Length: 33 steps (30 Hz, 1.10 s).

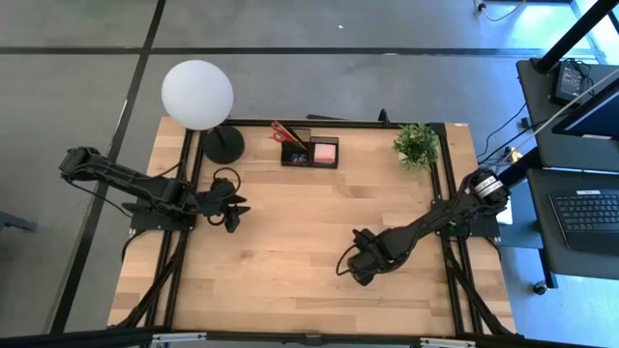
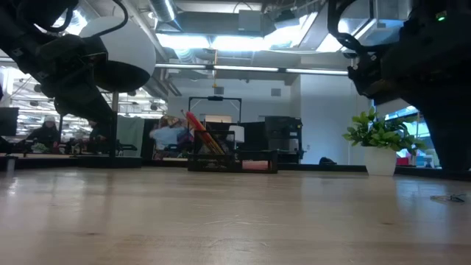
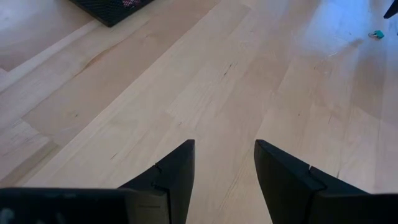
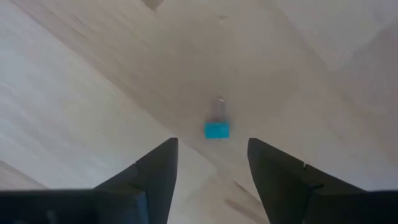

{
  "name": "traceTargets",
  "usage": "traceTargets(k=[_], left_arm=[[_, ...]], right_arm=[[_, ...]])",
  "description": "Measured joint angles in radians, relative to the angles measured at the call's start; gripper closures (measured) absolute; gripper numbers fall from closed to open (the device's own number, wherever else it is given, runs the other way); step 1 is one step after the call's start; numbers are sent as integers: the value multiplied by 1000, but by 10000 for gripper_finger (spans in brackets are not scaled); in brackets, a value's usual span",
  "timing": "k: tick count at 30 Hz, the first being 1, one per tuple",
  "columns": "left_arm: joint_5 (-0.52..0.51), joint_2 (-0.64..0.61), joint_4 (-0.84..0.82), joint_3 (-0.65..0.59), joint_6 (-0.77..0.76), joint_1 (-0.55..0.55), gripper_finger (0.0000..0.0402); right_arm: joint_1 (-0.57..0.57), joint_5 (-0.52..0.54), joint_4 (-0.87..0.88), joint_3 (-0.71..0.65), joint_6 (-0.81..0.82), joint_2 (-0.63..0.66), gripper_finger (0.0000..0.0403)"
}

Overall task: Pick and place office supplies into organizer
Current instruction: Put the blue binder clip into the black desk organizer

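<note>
The black organizer (image 1: 309, 152) stands at the table's far edge with red-handled scissors (image 1: 284, 132) upright in its left compartment and a pink sticky-note pad (image 1: 325, 152) in its right one. A small blue clip (image 4: 216, 130) lies flat on the wood, near the table's right side. My right gripper (image 4: 212, 155) hangs over it, pointing down, open. The clip shows just beyond the gap between the fingers, and they do not touch it. My left gripper (image 1: 235, 211) waits open at the table's left, above bare wood (image 3: 224, 155).
A white globe lamp (image 1: 197, 95) on a round black base (image 1: 223, 144) stands left of the organizer. A small potted plant (image 1: 418, 145) sits at the far right corner. Bare wood lies between the two arms and along the near edge.
</note>
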<state>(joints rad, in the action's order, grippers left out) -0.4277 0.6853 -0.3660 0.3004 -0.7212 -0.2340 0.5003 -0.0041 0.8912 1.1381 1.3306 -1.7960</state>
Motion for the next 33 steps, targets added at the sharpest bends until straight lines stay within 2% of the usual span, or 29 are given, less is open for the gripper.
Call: traceTargets(k=[5,12,33], left_arm=[[0,0,1,0,0,0,242],[0,0,1,0,1,0,242],[1,0,1,0,1,0,242]], right_arm=[[0,-21,-43,0,-44,-47,210],[-3,-64,-18,5,-46,-102,211],[-36,-47,-32,2,-112,-106,211]])
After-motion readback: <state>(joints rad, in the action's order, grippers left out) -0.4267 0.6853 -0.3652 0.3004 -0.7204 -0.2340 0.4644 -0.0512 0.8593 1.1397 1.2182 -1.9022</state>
